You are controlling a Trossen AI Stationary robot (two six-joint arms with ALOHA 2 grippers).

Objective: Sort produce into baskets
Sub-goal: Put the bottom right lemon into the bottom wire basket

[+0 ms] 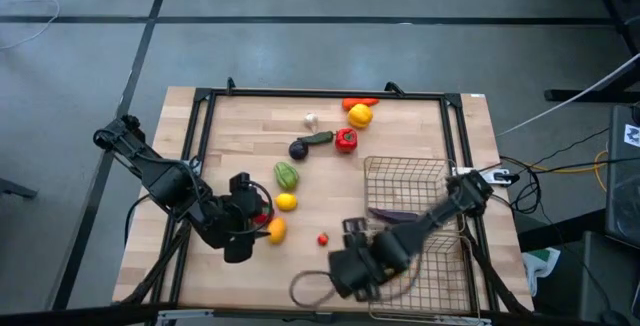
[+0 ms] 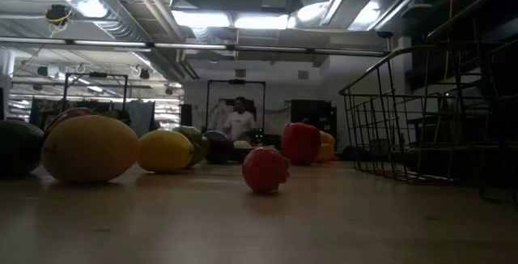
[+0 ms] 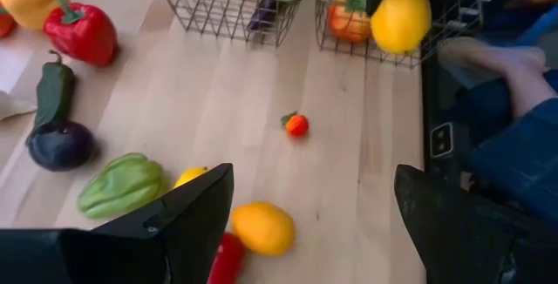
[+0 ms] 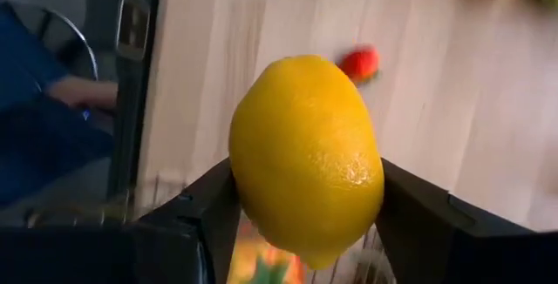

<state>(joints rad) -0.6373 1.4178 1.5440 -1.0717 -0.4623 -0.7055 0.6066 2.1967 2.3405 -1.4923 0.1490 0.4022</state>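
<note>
A: From above, we see the right gripper (image 1: 352, 266) at the near edge of the bench (image 1: 240, 156), by the near left corner of the wire basket (image 1: 405, 181) on the right side. What it carries we cannot make out from up here. A purple eggplant (image 1: 395, 214) already lies in the basket beyond it. The left gripper (image 1: 240, 234) hangs over the bench's left part, close to an orange piece (image 1: 276, 230) and a yellow lemon (image 1: 286, 202).

B: At bench level neither arm shows. We get loose produce only: a large yellow piece (image 2: 89, 147) nearest, a small red one (image 2: 265, 169) mid-bench, and the basket wall (image 2: 388, 118) to the right.

A: Through the left wrist, our jaws stand apart with nothing between them, above the orange piece (image 3: 264, 227). We judge they are held there to drop on it next. Farther off, a second lemon (image 3: 401, 16) sits in the other arm's grip over the baskets, where an orange tomato-like piece (image 3: 347, 18) rests.

B: The right wrist settles it: the jaws are clamped on that lemon (image 4: 305, 158) from both sides, with basket wire faintly below. We'd say it is held high so it clears the rim before release.
</note>
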